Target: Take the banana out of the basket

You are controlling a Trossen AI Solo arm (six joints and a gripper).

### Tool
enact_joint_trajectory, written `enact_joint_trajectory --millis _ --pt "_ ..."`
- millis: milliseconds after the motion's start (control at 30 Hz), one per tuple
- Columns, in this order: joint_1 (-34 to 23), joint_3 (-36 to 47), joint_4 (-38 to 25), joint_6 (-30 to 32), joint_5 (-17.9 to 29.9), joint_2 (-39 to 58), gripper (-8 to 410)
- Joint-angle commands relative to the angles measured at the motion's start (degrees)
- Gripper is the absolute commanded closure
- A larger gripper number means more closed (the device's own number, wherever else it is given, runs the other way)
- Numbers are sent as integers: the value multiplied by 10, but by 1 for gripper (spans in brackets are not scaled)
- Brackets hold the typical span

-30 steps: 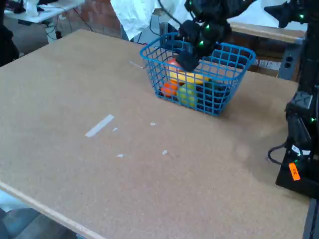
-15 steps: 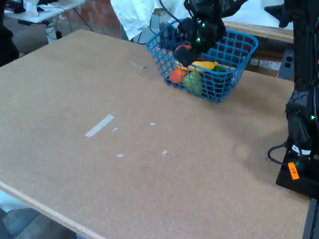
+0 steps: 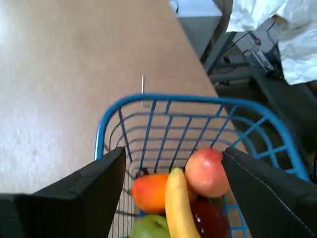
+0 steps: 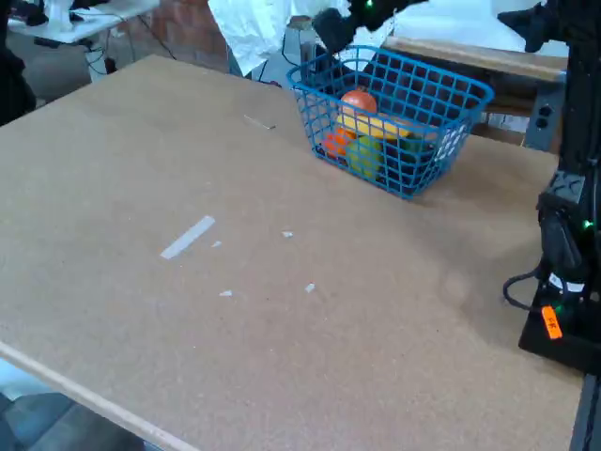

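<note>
End effector (image 3: 171, 163), wide open and empty, has risen above the basket (image 4: 449, 85); the banana (image 3: 177, 208) remains inside, ungrasped.

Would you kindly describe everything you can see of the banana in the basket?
The banana is smooth, plain yellow and gently curved, plastic-looking. It lies in the blue wire basket on top of the other fruit, between an orange fruit and a round red-orange fruit, touching both. In the wrist view its lower end is cut off. The open gripper is above it, not touching.
</note>
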Motion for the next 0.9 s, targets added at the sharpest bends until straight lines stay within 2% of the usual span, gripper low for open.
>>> enact_joint_trajectory --millis 0,433,733,867 --pt "-13 5 -11 7 22 -1 131" --pt "-47 3 -58 18 22 49 131" --pt "-55 3 -34 17 25 105 131" --pt "-60 3 -2 20 27 124 131"
